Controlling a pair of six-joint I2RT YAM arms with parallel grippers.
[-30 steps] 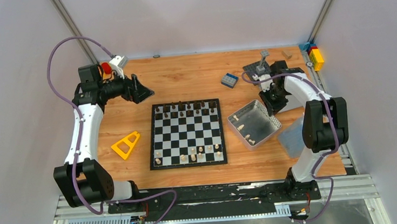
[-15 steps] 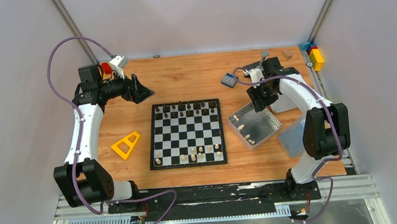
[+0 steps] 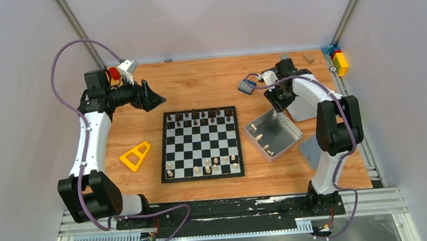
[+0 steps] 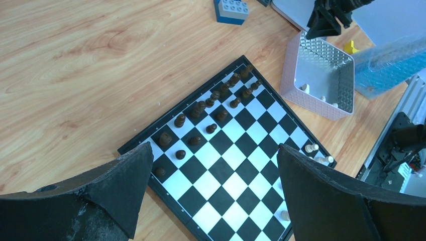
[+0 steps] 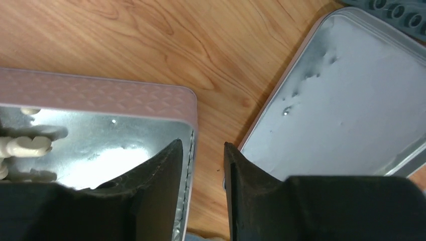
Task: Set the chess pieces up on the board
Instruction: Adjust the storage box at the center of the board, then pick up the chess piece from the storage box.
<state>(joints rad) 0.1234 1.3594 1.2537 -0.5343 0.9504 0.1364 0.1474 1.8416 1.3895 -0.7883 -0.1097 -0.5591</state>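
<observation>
Black-and-white checked chessboard (image 3: 200,144), tiny dark and cream chess pieces (image 3: 195,115) on its far and near rows, centred on a grey-walled wooden tabletop (image 3: 196,81). Left gripper (image 4: 215,149), beyond its far-left corner, gapes empty; right gripper (image 5: 203,145), rightward over a silver tin (image 3: 285,129), barely parted, empty.

One board (image 3: 200,145), one tin (image 3: 279,129), one yellow triangle (image 3: 127,159); chess pieces (image 4: 180,120) too tiny to count.

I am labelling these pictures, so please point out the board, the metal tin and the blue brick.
board (image 3: 200,144): top external view, a bare middle square.
metal tin (image 4: 321,75): left wrist view, its bare floor.
blue brick (image 4: 232,7): left wrist view, its studded top.
</observation>
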